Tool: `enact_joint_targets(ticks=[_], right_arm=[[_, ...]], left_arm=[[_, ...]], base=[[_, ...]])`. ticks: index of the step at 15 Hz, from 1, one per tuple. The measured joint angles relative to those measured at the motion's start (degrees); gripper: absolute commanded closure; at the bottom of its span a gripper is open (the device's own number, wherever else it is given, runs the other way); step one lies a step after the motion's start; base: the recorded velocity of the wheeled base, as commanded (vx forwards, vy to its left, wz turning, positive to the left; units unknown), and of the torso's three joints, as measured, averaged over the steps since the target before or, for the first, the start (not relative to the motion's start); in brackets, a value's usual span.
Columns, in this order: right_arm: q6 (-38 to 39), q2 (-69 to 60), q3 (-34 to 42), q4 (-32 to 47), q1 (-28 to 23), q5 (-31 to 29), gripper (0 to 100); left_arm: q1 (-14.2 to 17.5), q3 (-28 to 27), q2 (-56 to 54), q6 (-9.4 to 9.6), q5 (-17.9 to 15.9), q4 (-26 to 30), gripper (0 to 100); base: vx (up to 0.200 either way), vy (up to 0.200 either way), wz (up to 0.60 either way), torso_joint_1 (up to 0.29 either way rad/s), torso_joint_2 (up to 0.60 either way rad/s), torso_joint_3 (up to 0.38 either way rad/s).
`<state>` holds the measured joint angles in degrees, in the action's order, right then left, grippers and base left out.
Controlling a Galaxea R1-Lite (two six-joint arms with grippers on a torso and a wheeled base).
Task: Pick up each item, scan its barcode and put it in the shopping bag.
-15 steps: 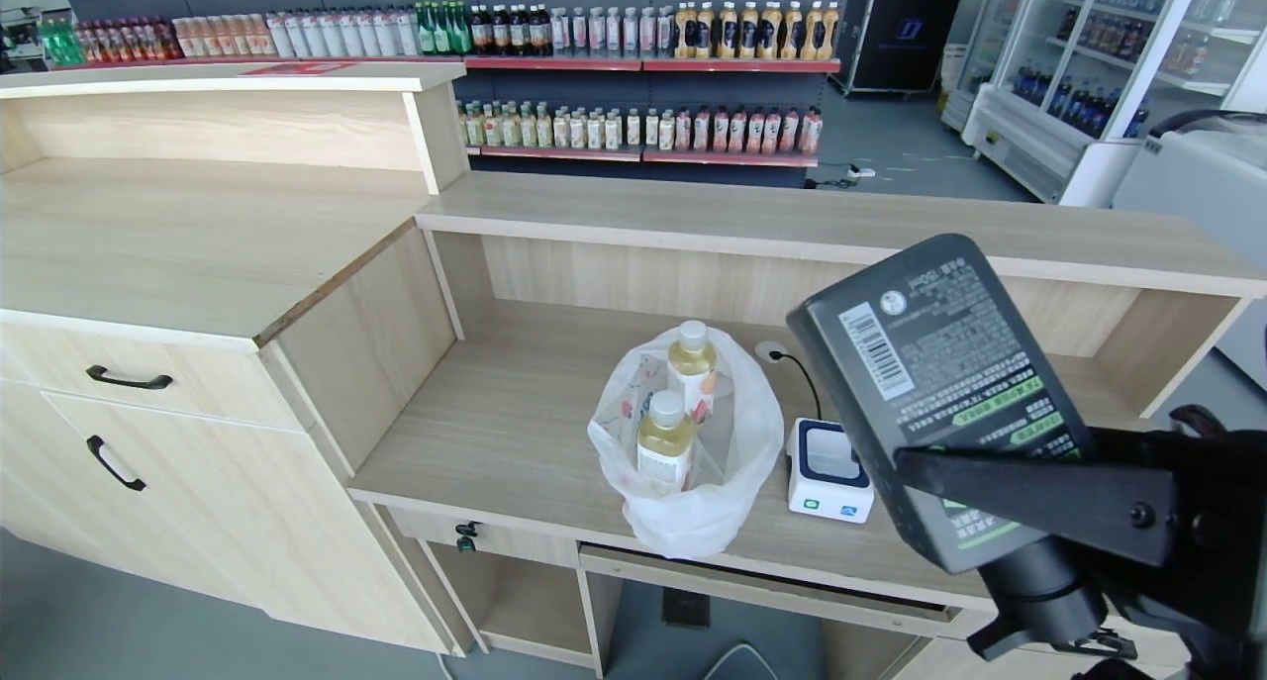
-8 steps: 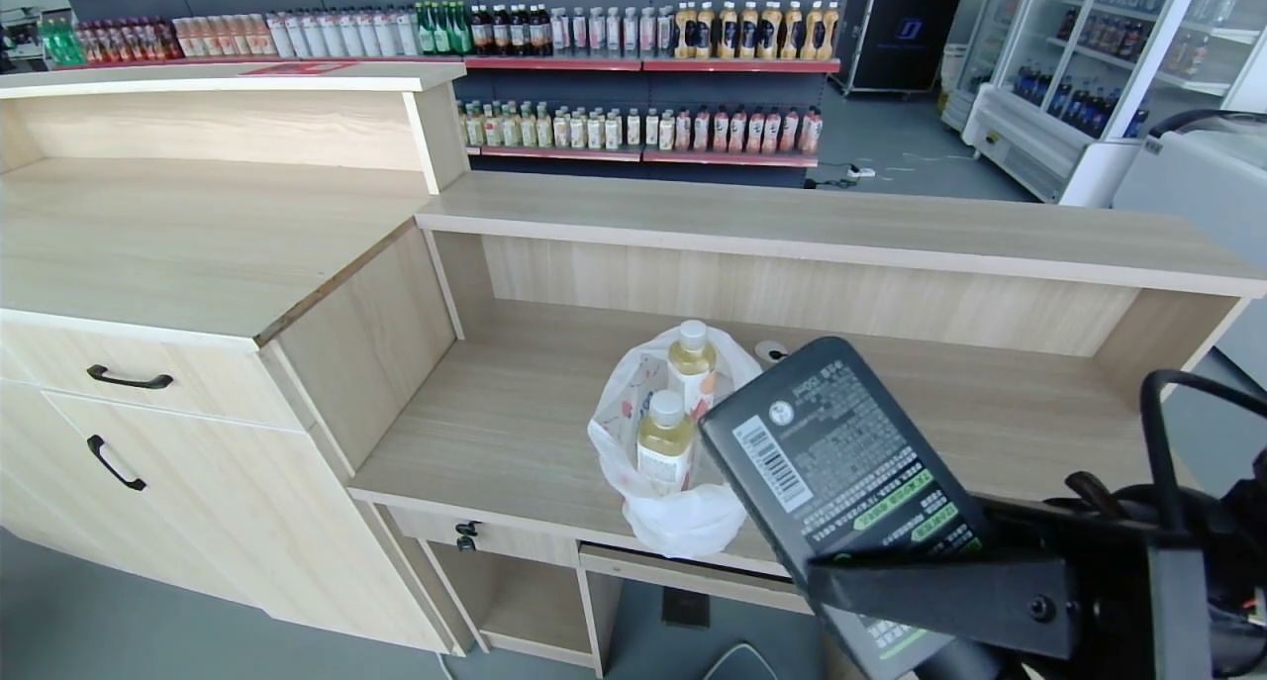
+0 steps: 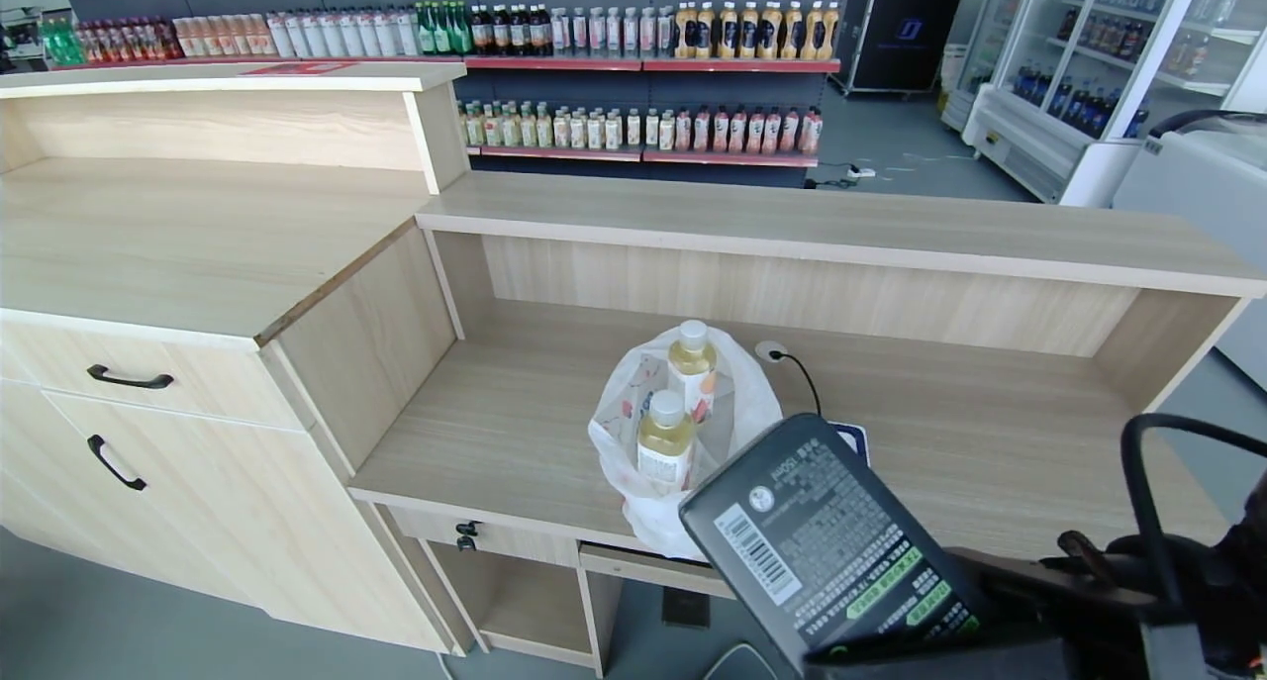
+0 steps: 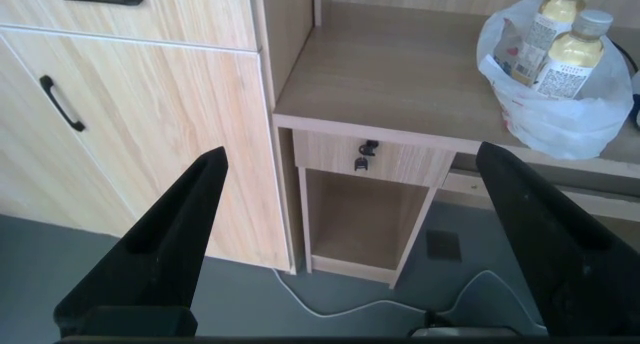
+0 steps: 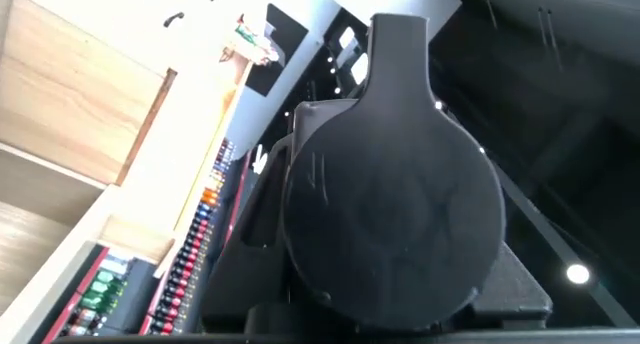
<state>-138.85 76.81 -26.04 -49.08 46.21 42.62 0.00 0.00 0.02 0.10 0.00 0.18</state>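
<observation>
My right gripper (image 3: 950,642) is shut on a flat black pack (image 3: 822,551) with a white barcode label facing up. It holds the pack high, over the counter's front edge, just right of the white shopping bag (image 3: 683,527). The bag stands open on the counter with two bottles of yellow drink (image 3: 665,440) upright inside. A corner of the white and blue scanner (image 3: 853,436) peeks out behind the pack. In the right wrist view the black pack (image 5: 390,204) sits close in. My left gripper (image 4: 350,254) hangs open above counter height, left of the bag (image 4: 560,104).
A taller wooden cabinet (image 3: 178,264) with black drawer handles stands on the left. A raised ledge (image 3: 812,220) runs along the counter's back. The scanner's black cable (image 3: 804,375) runs to a hole behind the bag. Bare counter top (image 3: 990,442) lies to the right.
My right gripper has carried the black pack down and to the left, from above the scanner to above the counter's front edge beside the bag. The bag and bottles have not moved.
</observation>
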Motion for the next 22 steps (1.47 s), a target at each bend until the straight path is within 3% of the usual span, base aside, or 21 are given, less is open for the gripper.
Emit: enact_joint_targets(ticks=[19, 22], right_arm=[[-0.1, -7.8, 1.2, 5.3, -2.4, -0.2, 100], [3.5, -8.5, 0.7, 9.3, -6.1, -1.3, 100]], left_arm=[[0.0, 0.0, 0.0, 0.0, 0.0, 0.0, 0], [0.0, 0.0, 0.0, 0.0, 0.0, 0.0, 0]], base=[[0.0, 0.0, 0.0, 0.0, 0.0, 0.0], [0.0, 0.0, 0.0, 0.0, 0.0, 0.0]])
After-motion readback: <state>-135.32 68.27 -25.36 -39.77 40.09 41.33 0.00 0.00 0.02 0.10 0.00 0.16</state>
